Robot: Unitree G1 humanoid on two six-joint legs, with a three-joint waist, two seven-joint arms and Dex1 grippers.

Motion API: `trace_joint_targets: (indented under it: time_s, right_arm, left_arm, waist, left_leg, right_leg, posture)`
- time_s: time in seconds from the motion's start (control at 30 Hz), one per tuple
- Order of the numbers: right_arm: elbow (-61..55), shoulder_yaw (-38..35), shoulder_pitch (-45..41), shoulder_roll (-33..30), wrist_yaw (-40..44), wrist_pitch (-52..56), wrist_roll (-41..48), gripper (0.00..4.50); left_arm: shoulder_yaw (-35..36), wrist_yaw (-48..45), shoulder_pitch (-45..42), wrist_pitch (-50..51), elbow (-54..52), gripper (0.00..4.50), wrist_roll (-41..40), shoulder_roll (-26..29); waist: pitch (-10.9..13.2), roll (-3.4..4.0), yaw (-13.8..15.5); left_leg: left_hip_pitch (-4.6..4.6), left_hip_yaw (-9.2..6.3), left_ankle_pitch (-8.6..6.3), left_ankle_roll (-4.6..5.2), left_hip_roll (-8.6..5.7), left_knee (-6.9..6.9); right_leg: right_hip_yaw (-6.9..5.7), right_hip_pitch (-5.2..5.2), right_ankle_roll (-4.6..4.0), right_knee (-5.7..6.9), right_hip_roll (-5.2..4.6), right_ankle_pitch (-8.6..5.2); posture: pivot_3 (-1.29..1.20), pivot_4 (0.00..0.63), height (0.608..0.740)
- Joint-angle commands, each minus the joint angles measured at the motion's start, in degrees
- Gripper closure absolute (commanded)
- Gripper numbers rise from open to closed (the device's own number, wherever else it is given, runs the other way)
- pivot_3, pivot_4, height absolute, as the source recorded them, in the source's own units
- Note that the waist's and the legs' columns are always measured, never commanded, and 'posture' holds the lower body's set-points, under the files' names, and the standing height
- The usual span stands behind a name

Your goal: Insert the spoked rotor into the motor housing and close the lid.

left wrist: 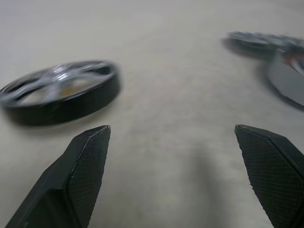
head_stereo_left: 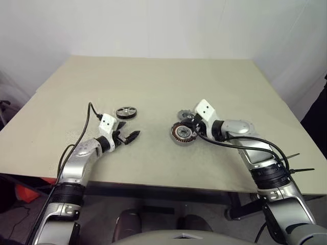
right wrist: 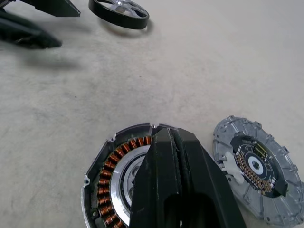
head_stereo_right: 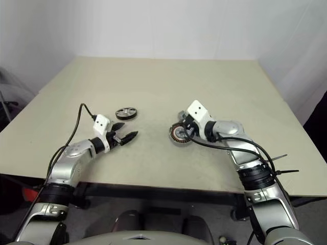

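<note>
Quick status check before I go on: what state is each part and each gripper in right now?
Motor housing: flat on the table, windings exposed, no rotor in it.
Spoked rotor: flat on the table, untouched.
Lid: off, beside the housing.
Left gripper: open, empty.
Right gripper: shut, over the housing.

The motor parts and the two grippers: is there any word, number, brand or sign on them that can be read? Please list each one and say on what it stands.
No readable text.
Lid: its circuit board carries tiny markings, too small to read.
Motor housing: no writing visible.
Spoked rotor: no writing visible.
Left gripper and right gripper: no writing visible.
</note>
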Motion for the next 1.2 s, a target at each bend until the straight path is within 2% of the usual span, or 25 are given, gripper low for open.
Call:
trace_joint_targets:
  time_s: [0.03,0.3,0.63,0.93,1.2]
  right_arm:
    - [-2.34,-1.24,-0.83,-1.05,-0.29,-0.12,0.23,4.47]
    - [0.56,0.25,-0.64,-2.22,-1.19,-2.19,-2.29,4.47]
    - [-1.08,-0.28,0.35,-2.31,-1.09,-2.11,-1.8,4.47]
    - [-1.64,-0.6,1.64,-2.94,-1.58,-1.96,-1.84,4.47]
    - [-1.09,-0.47,1.01,-3.24,-1.42,-2.22,-2.08,4.47]
  left_arm:
    - [2.69,2.74,-1.85,4.98,-1.81,0.08,-1.95,0.26]
    - [8.08,7.23,-3.55,11.65,0.53,0.08,-6.06,-1.2]
    - [17.02,17.22,-9.61,19.44,6.32,0.08,-15.66,-11.6]
    - [26.59,24.49,-16.01,15.25,17.39,0.08,-20.72,-15.75]
    - [25.75,23.91,-15.86,14.84,17.86,0.08,-21.25,-15.63]
  waist:
    - [0.0,0.0,0.01]
    - [0.0,0.0,0.03]
    - [0.01,-0.02,0.24]
    - [0.01,-0.01,0.62]
    - [0.01,-0.02,0.6]
  left_leg:
    - [0.0,0.01,0.01,-0.01,0.0,0.0]
    - [0.0,0.05,0.03,-0.05,0.0,0.03]
    - [-0.08,0.03,0.02,-0.01,-0.04,0.07]
    - [0.11,-0.03,0.0,0.02,-0.11,0.15]
    - [0.6,-0.08,-0.06,0.13,-0.11,0.11]
  right_leg:
    - [-0.01,0.0,0.0,0.01,0.0,0.0]
    - [-0.01,0.01,0.0,0.03,0.0,0.0]
    - [-0.02,0.01,0.0,-0.01,-0.01,0.0]
    - [-0.02,0.27,0.09,0.0,-0.05,0.04]
    - [-0.02,0.8,0.51,-0.07,-0.05,-0.2]
  posture:
    - [0.0,0.0,0.74]
    - [0.0,0.0,0.74]
    - [0.0,0.0,0.74]
    - [0.0,0.0,0.74]
    - [0.0,0.0,0.74]
